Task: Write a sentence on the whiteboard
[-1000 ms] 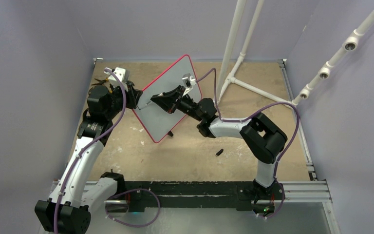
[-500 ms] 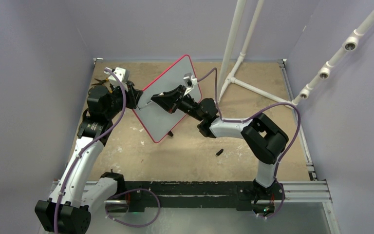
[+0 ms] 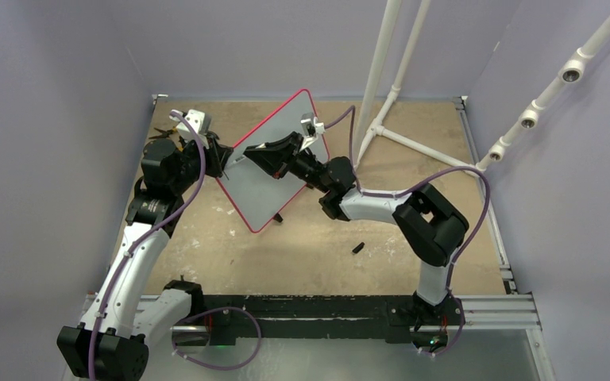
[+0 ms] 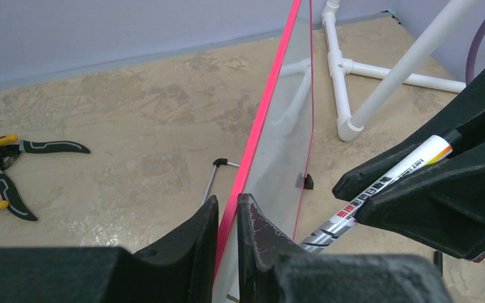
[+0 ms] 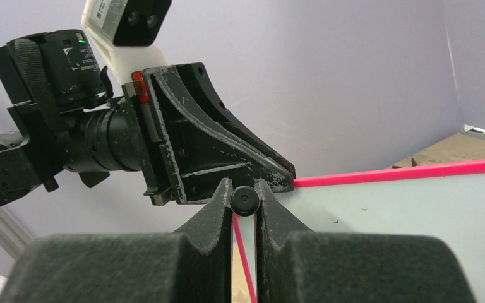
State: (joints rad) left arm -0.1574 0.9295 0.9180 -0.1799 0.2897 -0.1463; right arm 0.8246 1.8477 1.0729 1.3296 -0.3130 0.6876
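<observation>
table [image 3: 302,246]: sandy top, with pliers [image 4: 44,146] lying at its far left
whiteboard [image 3: 258,190]: up on edge, slanted over the table's far middle
left pincer [image 4: 228,208]: pinching the whiteboard's red rim
right pincer [image 5: 244,189]: pressed onto a marker [image 4: 385,183]
marker: slanting toward the board's face, contact hidden

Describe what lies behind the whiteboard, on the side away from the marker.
On the table behind the whiteboard, yellow-handled pliers and a thin metal leg show. The left fingers clamp its rim. Its back face is edge-on, so it cannot be seen.
</observation>
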